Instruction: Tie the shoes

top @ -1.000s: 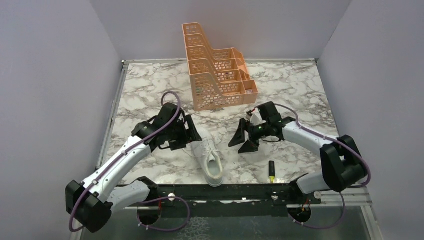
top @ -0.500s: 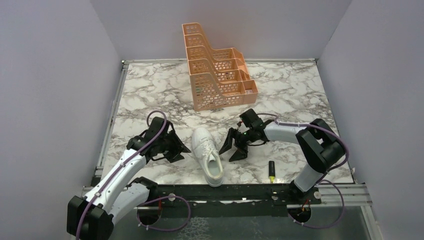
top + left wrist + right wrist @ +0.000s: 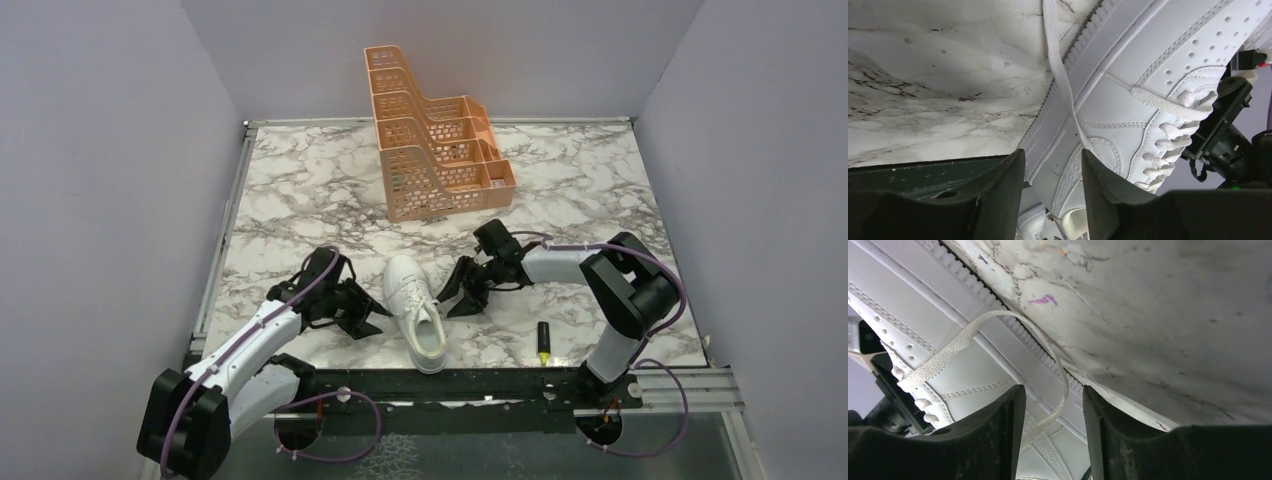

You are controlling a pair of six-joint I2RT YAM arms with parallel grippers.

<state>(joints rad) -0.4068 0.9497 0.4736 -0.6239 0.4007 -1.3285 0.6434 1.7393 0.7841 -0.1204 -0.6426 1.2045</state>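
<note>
The left claw lies low on the table, jaws apart, just left of the shoe. In its wrist view a lace runs off the sole into the gap between its fingers, not pinched. The right claw is also spread, just right of the shoe, with the other lace looping between its fingers. The shoe sits near the front edge, toe toward the rack well behind it. A pen lies to the shoe's right, apart from both arms.
</note>
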